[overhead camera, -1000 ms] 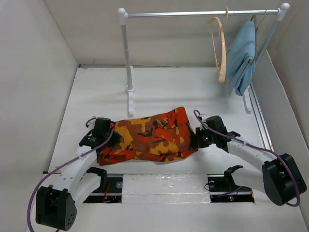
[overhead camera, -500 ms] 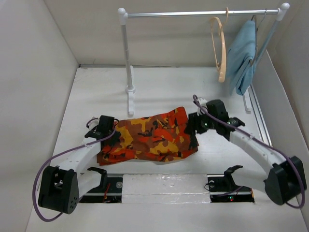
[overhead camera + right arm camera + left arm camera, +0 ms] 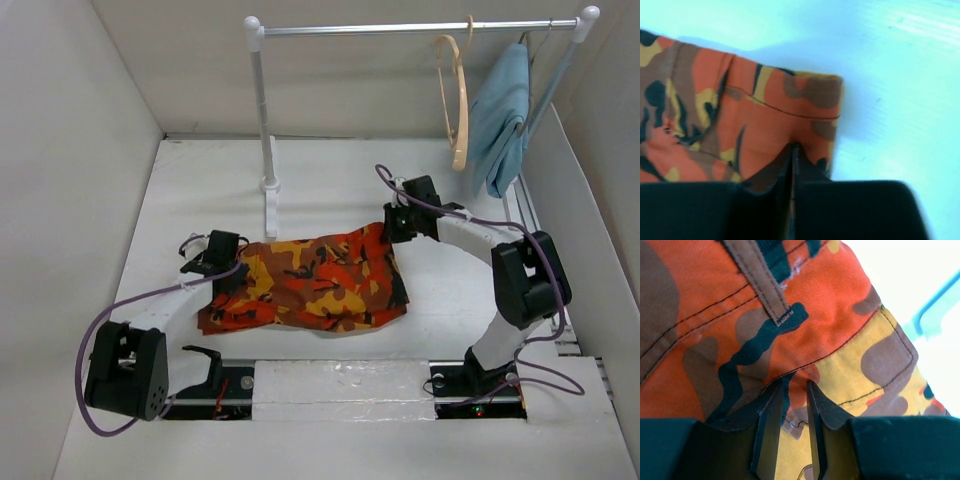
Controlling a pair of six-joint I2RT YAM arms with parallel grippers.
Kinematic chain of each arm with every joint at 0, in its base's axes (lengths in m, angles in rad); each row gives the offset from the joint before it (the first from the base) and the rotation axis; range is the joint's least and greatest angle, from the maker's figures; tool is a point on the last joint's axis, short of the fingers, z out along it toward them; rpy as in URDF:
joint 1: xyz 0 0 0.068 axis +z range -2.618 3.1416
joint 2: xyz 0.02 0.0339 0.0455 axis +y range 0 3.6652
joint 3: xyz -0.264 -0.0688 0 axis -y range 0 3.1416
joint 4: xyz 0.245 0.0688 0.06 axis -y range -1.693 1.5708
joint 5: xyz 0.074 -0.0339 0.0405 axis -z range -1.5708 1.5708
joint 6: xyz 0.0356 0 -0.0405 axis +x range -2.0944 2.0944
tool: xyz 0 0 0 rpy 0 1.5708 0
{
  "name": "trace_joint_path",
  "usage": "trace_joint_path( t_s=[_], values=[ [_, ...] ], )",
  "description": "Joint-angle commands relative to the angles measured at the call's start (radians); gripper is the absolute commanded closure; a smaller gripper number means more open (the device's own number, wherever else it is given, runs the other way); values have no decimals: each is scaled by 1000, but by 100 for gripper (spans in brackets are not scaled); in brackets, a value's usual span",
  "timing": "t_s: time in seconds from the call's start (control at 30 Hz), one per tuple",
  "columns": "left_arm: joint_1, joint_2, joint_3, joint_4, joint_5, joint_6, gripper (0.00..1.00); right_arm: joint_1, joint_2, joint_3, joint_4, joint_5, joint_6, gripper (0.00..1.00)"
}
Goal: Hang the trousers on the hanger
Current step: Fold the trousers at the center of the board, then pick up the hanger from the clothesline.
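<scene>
- Enclosure: a plain white left wall (image 3: pixel 70 150) and a white back wall (image 3: pixel 350 85) border a flat, matte white table (image 3: pixel 200 190).
- Left arm: a white-and-black jointed arm (image 3: pixel 165 318) trailing a purple cable (image 3: pixel 100 330) reaches from the near left corner toward the centre. The left gripper (image 3: pixel 222 268) sits on the left end of the garment. In the left wrist view its two black fingers (image 3: pixel 771 420) stand close together, slightly parted over the printed cloth.
- Garment: long cloth trousers (image 3: pixel 310 285) in orange, red, yellow and dark brown camouflage print lie rumpled on the middle of the table, stretched between the two grippers and well apart from the hanger.
- Near edge: a pale translucent strip (image 3: pixel 340 385) lies between the two arm bases, in front of the trousers.
- Rack: a white upright post (image 3: pixel 262 120) stands on a foot just behind the trousers and carries a metal crossbar (image 3: pixel 400 28) running right.
- Right arm: the right gripper (image 3: pixel 390 228) meets the far right corner of the trousers. In the right wrist view its fingers (image 3: pixel 785 172) are pressed together on the hemmed edge of the cloth.
- Hanger: a light tan, curved wooden hanger (image 3: pixel 458 100) hangs from the crossbar near its right end, seen edge-on.
- Right margin: a plain light-blue cloth (image 3: pixel 500 110) hangs just beside the hanger, close to the white right wall (image 3: pixel 600 150).
</scene>
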Motion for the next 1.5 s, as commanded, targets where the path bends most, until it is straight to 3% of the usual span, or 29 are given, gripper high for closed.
trace_joint_path(
  t_s=[0.0, 0.17, 0.23, 0.37, 0.43, 0.47, 0.53, 0.63, 0.7, 0.77, 0.83, 0.87, 0.97, 1.07, 1.13, 1.17, 1.23, 1.27, 1.3, 1.33, 1.43, 1.47],
  values=[
    [23, 97, 46, 14, -102, 45, 78, -51, 4, -29, 123, 7, 59, 98],
    [60, 203, 152, 18, -181, 106, 79, -98, -67, -156, 238, -10, 150, 100],
    [60, 245, 213, 3, -239, 143, 79, -110, -84, -179, 241, -21, 168, 100],
    [100, 260, 296, -57, -219, 189, 80, -101, -137, -161, 192, -33, 153, 100],
    [100, 208, 319, -60, -160, 232, 79, -68, -192, -146, 162, -16, 119, 93],
    [100, 181, 324, -55, -135, 249, 78, -21, -224, -144, 131, -2, 112, 83],
    [83, 75, 324, -29, -92, 305, 76, 20, -317, -171, 131, 1, 99, 74],
    [13, -45, 336, 28, -74, 367, 75, 61, -366, -234, 187, -51, 137, 74],
    [-46, -60, 365, 26, -48, 387, 75, 70, -351, -311, 284, -103, 170, 80],
    [-108, -38, 407, 5, -18, 396, 75, 70, -282, -349, 367, -108, 171, 90],
    [-292, 24, 425, 18, 14, 393, 76, 5, -148, -376, 437, -125, 176, 98],
    [-293, 24, 425, 21, 14, 382, 76, 4, -147, -376, 470, -125, 176, 100],
    [-452, 90, 405, 75, 92, 340, 76, -43, -38, -420, 589, -186, 216, 100],
    [-598, 128, 361, 117, 75, 283, 76, -40, -22, -455, 651, -234, 266, 100],
    [-638, 145, 326, 109, 59, 243, 76, -14, -48, -448, 628, -222, 271, 97],
    [-638, 148, 307, 112, 66, 231, 76, 13, -68, -437, 579, -211, 268, 89],
    [-638, 139, 252, 115, 71, 211, 76, 38, -143, -391, 525, -182, 256, 80],
    [-638, 113, 215, 112, 69, 209, 76, 84, -227, -326, 404, -156, 221, 70],
    [-638, 113, 215, 112, 65, 211, 76, 84, -228, -325, 402, -156, 220, 70],
    [-638, 101, 212, 101, 62, 212, 77, 102, -255, -232, 302, -141, 199, 65],
    [-638, 45, 223, 87, 32, 241, 77, 164, -338, -53, 68, -75, 84, 63],
    [-638, 26, 232, 83, 23, 252, 79, 164, -352, 80, 16, -47, 17, 64]
  ],
)
